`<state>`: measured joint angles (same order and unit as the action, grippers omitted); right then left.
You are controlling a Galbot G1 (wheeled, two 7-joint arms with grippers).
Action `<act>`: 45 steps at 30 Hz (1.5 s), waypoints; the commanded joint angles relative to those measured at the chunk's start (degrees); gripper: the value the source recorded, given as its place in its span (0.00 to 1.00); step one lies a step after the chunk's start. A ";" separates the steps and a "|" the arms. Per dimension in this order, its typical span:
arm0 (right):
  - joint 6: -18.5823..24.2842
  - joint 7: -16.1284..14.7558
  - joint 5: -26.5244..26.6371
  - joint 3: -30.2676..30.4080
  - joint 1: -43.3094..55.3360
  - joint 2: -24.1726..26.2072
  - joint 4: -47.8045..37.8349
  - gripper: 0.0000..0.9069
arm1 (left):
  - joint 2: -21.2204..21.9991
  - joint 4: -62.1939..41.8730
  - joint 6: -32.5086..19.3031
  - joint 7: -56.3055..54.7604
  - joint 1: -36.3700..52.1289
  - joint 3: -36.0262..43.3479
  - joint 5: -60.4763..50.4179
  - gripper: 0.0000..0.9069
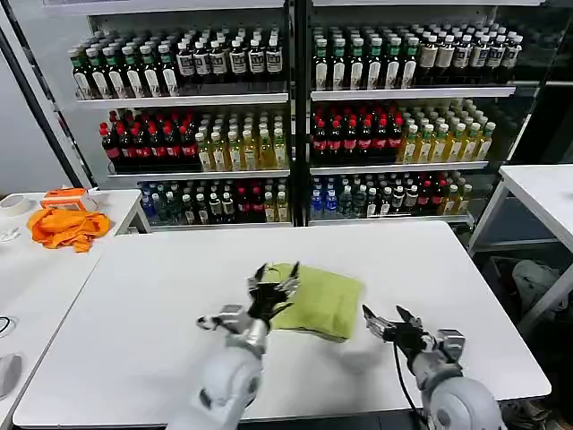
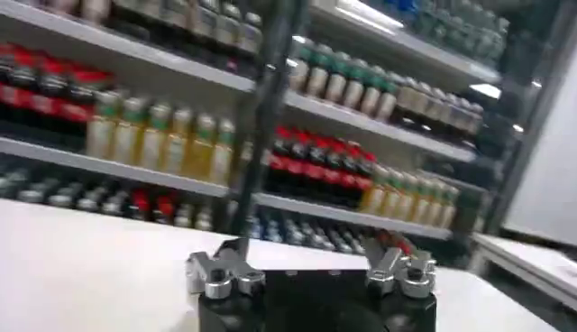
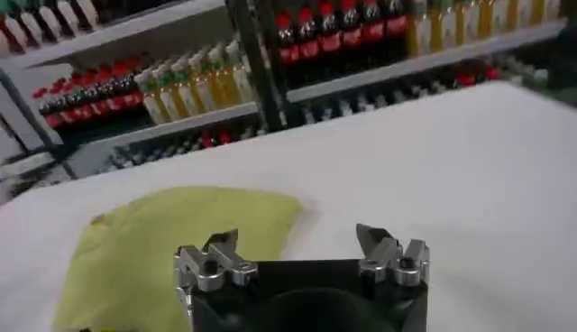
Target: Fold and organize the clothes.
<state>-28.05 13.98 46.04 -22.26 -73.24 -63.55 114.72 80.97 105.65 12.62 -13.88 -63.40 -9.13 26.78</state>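
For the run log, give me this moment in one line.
T-shirt: folded on table | left end effector: open, at shirt's edge | right end effector: open, beside shirt

You see a plain lime yellow-green T-shirt (image 1: 318,300) on the white bench (image 1: 161,305); both grippers are black and silver, and an orange cloth heap (image 1: 67,227) lies on the side bench.

Bright, even overhead light whitens the table (image 1: 161,296), with soft shadows under each gripper's fingers. Beyond the fingers, shelves of bottles (image 2: 162,135) look blurred and tilted.
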 commanded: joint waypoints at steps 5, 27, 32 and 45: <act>0.56 5.34 8.89 9.22 16.59 -6.92 -16.90 1.00 | -3.99 15.38 -3.61 -0.21 -21.67 -14.78 2.67 1.00; 0.08 5.37 9.96 9.57 24.62 -4.38 -22.43 0.00 | -3.23 15.97 -3.63 0.08 -23.43 -13.07 1.47 1.00; -0.75 3.87 8.10 9.60 26.24 -3.40 -24.12 0.00 | -3.11 15.76 -2.75 0.62 -24.07 -11.36 -2.54 1.00; 2.20 -0.15 -7.88 9.04 19.61 -1.55 -16.94 1.00 | -4.59 11.91 -0.77 4.05 -21.51 -1.02 -19.35 1.00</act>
<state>-28.73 15.75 48.42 -11.96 -49.02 -66.87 92.25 77.09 119.54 10.55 -11.30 -86.28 -16.76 19.60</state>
